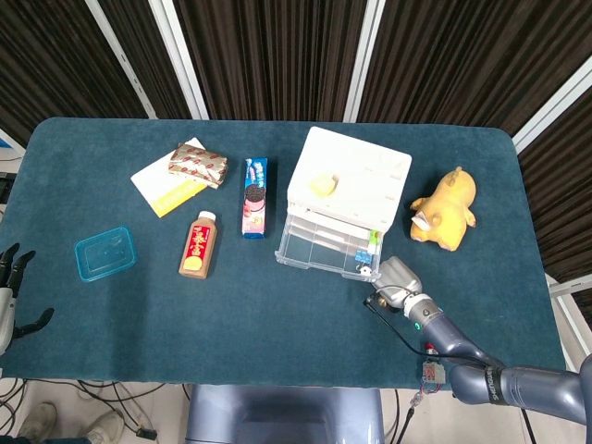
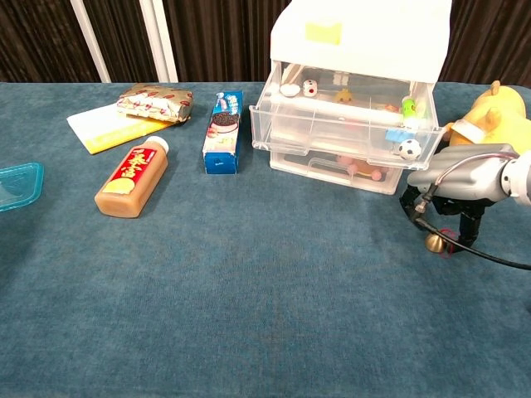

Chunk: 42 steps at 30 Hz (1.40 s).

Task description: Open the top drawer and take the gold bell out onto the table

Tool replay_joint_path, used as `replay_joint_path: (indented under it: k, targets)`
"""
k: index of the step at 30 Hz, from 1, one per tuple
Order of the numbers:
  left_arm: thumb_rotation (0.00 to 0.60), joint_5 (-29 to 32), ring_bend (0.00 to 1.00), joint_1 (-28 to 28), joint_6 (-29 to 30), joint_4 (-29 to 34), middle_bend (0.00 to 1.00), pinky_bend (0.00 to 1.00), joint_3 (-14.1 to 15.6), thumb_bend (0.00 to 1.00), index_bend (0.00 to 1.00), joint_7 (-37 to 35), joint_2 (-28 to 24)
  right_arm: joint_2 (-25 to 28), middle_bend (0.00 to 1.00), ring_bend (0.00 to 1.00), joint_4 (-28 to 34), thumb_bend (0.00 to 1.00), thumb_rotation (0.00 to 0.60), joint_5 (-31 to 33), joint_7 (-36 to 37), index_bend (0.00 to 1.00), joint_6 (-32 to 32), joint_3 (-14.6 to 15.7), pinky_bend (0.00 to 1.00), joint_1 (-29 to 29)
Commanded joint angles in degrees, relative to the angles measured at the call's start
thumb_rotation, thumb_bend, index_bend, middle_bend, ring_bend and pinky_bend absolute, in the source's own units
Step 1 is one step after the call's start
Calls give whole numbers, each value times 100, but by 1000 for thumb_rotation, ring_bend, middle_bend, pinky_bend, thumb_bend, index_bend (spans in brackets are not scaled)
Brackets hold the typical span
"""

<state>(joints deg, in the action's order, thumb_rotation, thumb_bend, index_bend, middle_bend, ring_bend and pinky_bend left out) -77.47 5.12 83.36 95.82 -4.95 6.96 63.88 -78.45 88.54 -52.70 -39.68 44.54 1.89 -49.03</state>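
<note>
The white drawer unit (image 1: 347, 185) stands right of centre, and its clear top drawer (image 2: 348, 124) is pulled out with small toys inside. In the chest view the gold bell (image 2: 434, 242) shows at table level just right of the drawer front, with a bit of red cord beside it. My right hand (image 2: 465, 184) hangs over the bell with its dark fingers (image 2: 474, 222) pointing down around it, and it has let go of the bell. In the head view the right hand (image 1: 400, 280) hides the bell. My left hand (image 1: 11, 294) rests at the far left edge, fingers spread, holding nothing.
A yellow plush toy (image 1: 446, 208) sits right of the drawers. Left of them lie a blue cookie box (image 1: 254, 196), a brown bottle (image 1: 198, 244), a wrapped snack on a yellow pad (image 1: 196, 164) and a blue lidded container (image 1: 104, 252). A black cable (image 2: 489, 257) trails from the right wrist.
</note>
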Motion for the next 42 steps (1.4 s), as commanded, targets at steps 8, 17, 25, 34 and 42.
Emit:
replay_joint_path:
  k: [8, 17, 25, 34, 42]
  targets:
    - [600, -2, 0, 1, 0, -1, 0, 0, 0, 190, 102, 6, -4, 363, 1000, 1000, 406, 221, 600, 304, -152, 407, 202, 36, 1000, -70]
    - [600, -29, 0, 0, 20, -3, 0, 0, 5, 190, 102, 30, 4, 1366, 1000, 1000, 1277, 209, 600, 803, -91, 391, 348, 49, 1000, -117]
    - [600, -36, 0, -1, 34, 0, 0, 0, 4, 190, 102, 51, 12, 2214, 889, 973, 1940, 196, 600, 884, 400, 353, 882, -99, 989, 135]
    - [600, -61, 0, -1, 49, 3, 0, 0, 11, 190, 102, 67, 18, 2718, 387, 559, 2422, 133, 600, 7, 1170, 225, 2118, -102, 513, 1068]
    - [600, -91, 0, -4, 74, 14, 0, 0, 12, 190, 102, 78, 21, 2197, 235, 417, 1975, 129, 600, -1567, 1911, 190, 3910, 173, 400, 2350]
